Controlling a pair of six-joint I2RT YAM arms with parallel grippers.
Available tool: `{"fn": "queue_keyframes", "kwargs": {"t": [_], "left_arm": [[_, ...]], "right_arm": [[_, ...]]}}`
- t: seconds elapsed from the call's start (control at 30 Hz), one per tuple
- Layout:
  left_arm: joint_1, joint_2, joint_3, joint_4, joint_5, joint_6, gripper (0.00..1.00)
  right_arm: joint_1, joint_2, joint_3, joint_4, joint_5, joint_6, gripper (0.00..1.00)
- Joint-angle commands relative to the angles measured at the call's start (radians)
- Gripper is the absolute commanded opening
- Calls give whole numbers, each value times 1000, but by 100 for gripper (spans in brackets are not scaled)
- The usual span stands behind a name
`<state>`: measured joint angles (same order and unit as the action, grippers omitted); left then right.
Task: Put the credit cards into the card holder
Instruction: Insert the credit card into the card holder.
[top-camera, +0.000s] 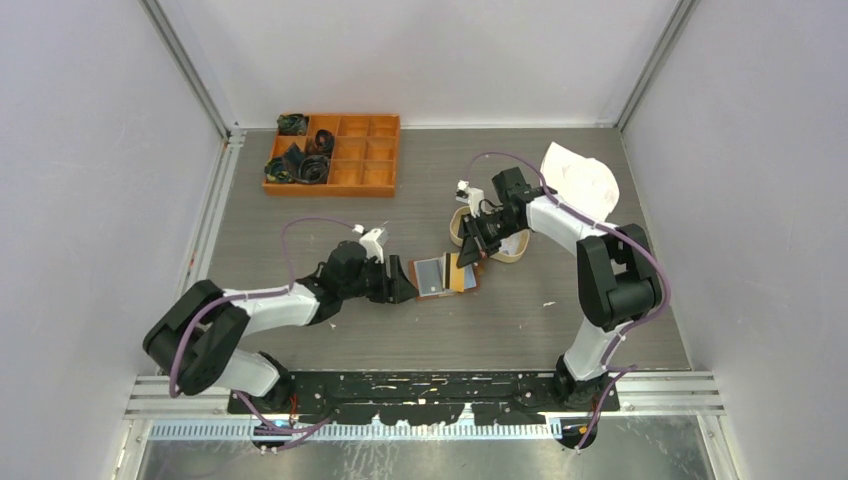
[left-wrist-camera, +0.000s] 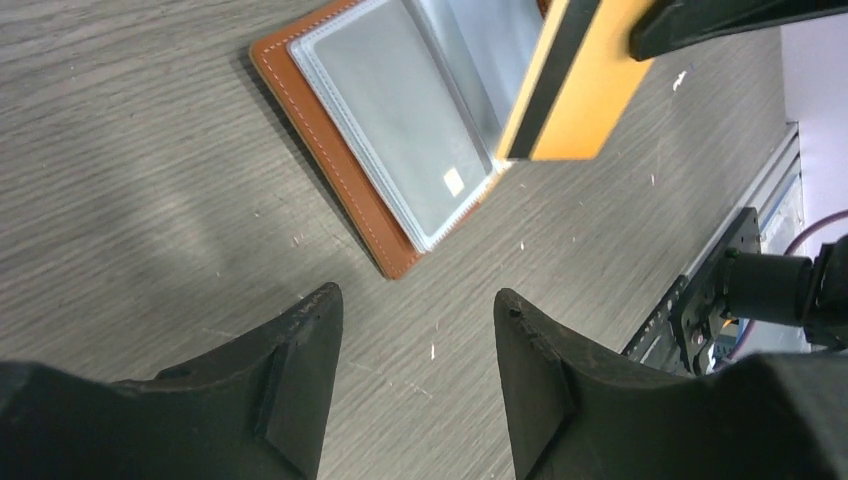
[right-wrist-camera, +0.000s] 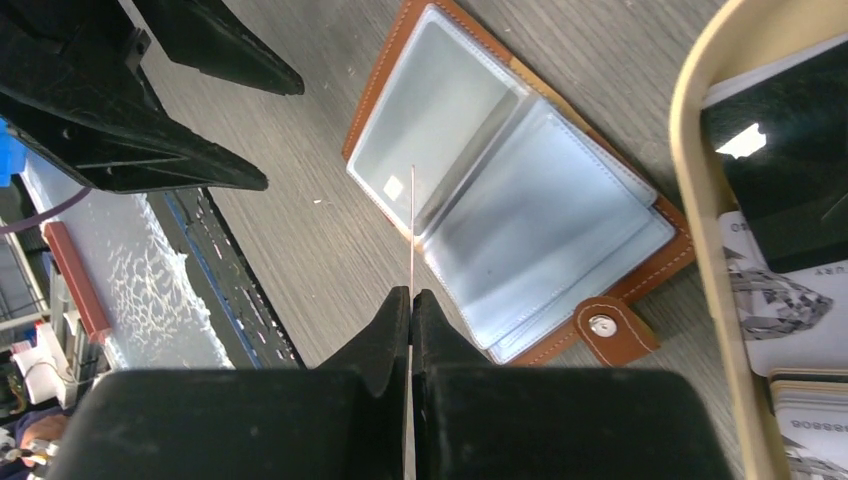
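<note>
Top external view: the card holder (top-camera: 437, 274) is lying open on the table (top-camera: 450, 340) between the 2 arms, its clear sleeves facing up. The right gripper (top-camera: 470, 252) is holding 1 orange card (top-camera: 462, 272) over the holder's right half. In the right wrist view its jaws are pressing together on 1 end of the card, which is showing edge-on as a thin line aimed at the fold between the sleeves; whether its leading edge is touching a sleeve cannot be told. The left gripper (top-camera: 398, 288) is hovering just beside the holder's left edge, jaws standing apart with nothing between them (bare table is showing through the gap in the left wrist view). The other credit cards (right-wrist-camera: 790, 180), 1 black and some paler, are lying in the oval tray (right-wrist-camera: 700, 200) just beside the holder's strap and stud (right-wrist-camera: 601, 324). Handling, as a judgement: each card is likely light, thin, stiff and smooth, so an end pinch like the present 1 is suiting it, leaving the free edge to lead into a sleeve mouth, though a skewed grip is risking a pivot or slip. The sleeves are looking soft and glossy. The holder is probably light enough to slide under a pushing card, so the left jaws are best pressing on its brown leather border.
</note>
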<state>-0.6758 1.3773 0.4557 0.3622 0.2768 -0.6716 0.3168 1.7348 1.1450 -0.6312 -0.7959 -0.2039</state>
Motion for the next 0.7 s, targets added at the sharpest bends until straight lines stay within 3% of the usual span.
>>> {"fn": "queue_keyframes", "kwargs": {"t": [0.0,0.4,0.67], "left_arm": [[17,84,84,-33,18,-31,57],[17,140,133,-116,-14,-7,53],[18,146,161,-165,-31,25,52]], "right_arm": [[-29,32,69,-44,-6,-9,1],[-45,177,164,-113,-108,-29,1],[-47,201,158,-89,-93,18,1]]}}
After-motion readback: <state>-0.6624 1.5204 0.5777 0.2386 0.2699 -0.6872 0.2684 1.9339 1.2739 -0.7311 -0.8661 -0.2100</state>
